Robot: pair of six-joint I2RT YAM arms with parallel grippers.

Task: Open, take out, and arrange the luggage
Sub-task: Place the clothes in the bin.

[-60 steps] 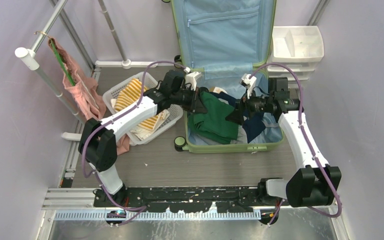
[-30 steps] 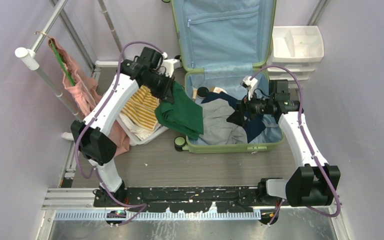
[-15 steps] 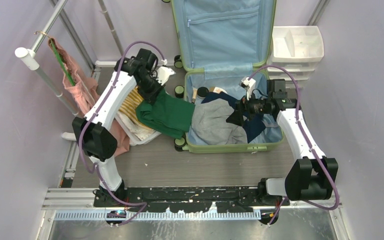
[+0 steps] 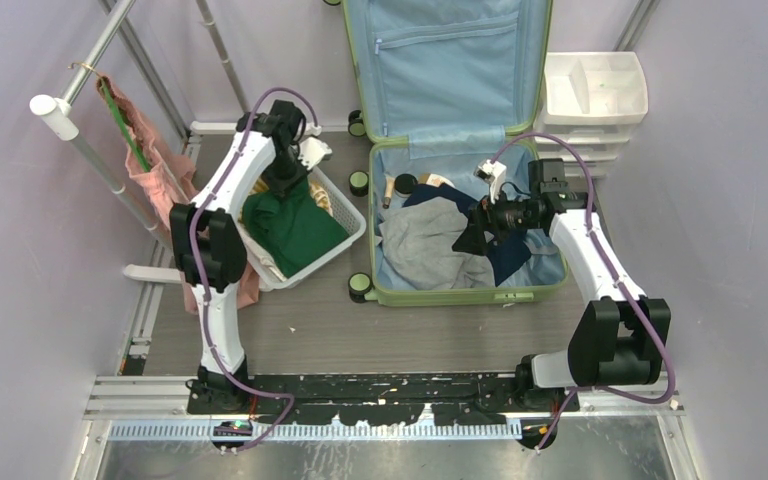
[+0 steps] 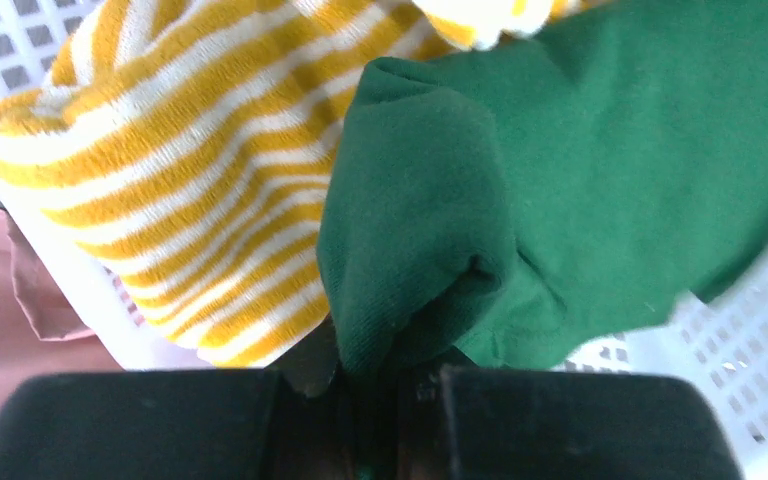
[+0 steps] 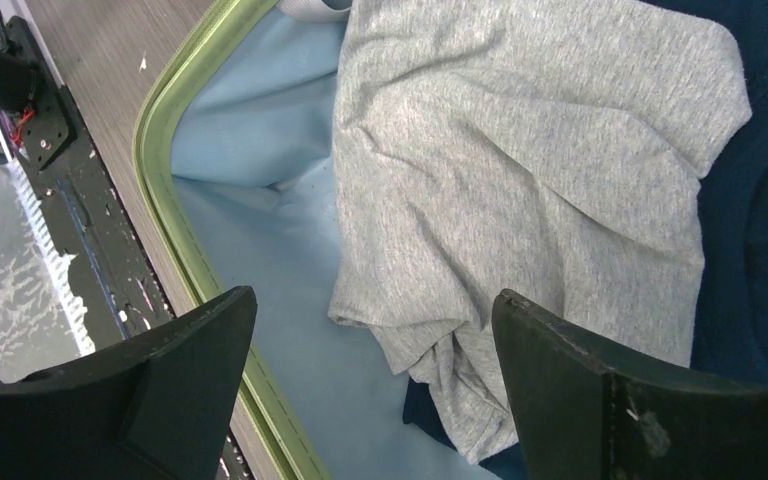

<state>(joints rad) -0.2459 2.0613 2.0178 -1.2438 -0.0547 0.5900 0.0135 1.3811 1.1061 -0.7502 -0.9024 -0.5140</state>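
The luggage (image 4: 460, 296) lies open on the floor, its pale blue lid (image 4: 447, 60) leaning against the back wall. A grey shirt (image 4: 425, 250) and a navy garment (image 4: 507, 258) lie in its base. My left gripper (image 4: 285, 185) is shut on a dark green garment (image 4: 292, 225), which rests in the white mesh basket (image 4: 345, 240). In the left wrist view the green cloth (image 5: 580, 150) bunches between the jaws of my left gripper (image 5: 370, 385), beside a yellow-striped garment (image 5: 180, 170). My right gripper (image 6: 375, 340) hangs open above the grey shirt (image 6: 530, 170) and the green rim (image 6: 185, 230).
A white drawer unit (image 4: 595, 95) stands at the back right. A pink garment (image 4: 165, 180) hangs from the white rail (image 4: 70, 125) on the left. Small dark round items (image 4: 405, 184) lie at the back of the suitcase base. A wheel (image 4: 360, 287) juts out at its front left corner.
My left arm has carried the green garment out of the suitcase, leftwards and down into the basket, uncovering the grey shirt. The right arm has barely moved.
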